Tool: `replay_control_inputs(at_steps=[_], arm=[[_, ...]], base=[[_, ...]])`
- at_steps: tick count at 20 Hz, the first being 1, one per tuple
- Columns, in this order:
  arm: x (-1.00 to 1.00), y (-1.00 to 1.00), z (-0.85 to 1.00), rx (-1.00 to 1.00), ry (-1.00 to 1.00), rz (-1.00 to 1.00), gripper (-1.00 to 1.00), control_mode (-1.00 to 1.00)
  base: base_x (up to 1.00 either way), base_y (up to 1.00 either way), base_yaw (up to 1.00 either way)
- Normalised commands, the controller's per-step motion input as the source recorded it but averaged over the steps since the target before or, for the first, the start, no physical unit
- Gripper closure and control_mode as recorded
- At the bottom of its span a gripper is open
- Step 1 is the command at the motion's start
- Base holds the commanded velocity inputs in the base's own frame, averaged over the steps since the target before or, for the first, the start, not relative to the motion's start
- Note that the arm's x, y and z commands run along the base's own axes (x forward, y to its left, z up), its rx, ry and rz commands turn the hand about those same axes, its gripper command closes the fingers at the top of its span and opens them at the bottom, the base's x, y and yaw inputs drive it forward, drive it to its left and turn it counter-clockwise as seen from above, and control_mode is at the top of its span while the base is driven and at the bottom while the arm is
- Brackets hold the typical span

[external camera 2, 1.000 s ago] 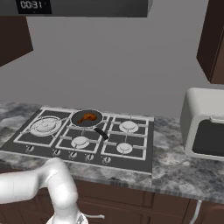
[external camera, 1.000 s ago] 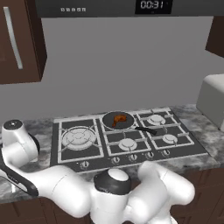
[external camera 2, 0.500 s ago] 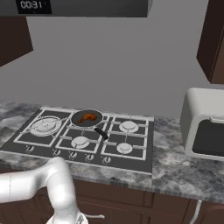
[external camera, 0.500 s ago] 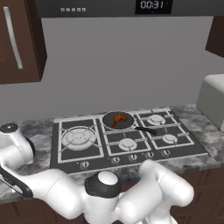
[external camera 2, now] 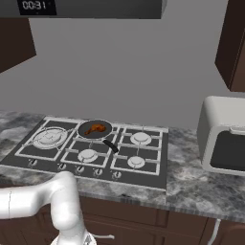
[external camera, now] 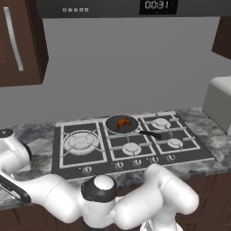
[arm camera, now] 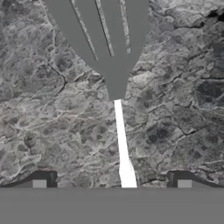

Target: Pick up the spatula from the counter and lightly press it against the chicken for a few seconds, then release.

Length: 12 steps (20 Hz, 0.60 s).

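The spatula (arm camera: 114, 57) lies flat on the grey marbled counter (arm camera: 183, 100). Its grey slotted head is at the top of the hand view, and its thin white handle (arm camera: 122, 140) runs down toward me. My gripper (arm camera: 111, 181) hangs just above the handle's end, open, with one fingertip (arm camera: 43, 179) on either side and nothing gripped. The chicken (external camera: 122, 122) (external camera 2: 95, 128) is an orange-brown piece in a dark frying pan (external camera: 111, 129) (external camera 2: 84, 133) on a rear burner of the stove.
The black gas stove (external camera: 135, 155) (external camera 2: 143, 165) fills the middle of the counter; the pan's black handle (external camera: 151, 134) points right across it. A white toaster oven (external camera 2: 225, 136) stands at the right. Dark cabinets hang above on both sides.
My arm has moved a little further left and lower over the counter's left end. Pan, chicken and stove stand as before.
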Motion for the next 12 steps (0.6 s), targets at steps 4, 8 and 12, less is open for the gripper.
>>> replay_control_inputs(at_steps=[4,8,12], arm=[[0.08,0.07,-0.19,-0.02,0.03,0.00,-1.00,-1.00],[0.07,0.06,-0.20,-0.02,0.03,0.00,-1.00,-1.00],[0.06,0.08,-0.18,-0.02,0.01,0.00,-1.00,-1.00]], base=[[0.00,0.00,0.00],[0.00,0.00,0.00],[0.00,0.00,0.00]])
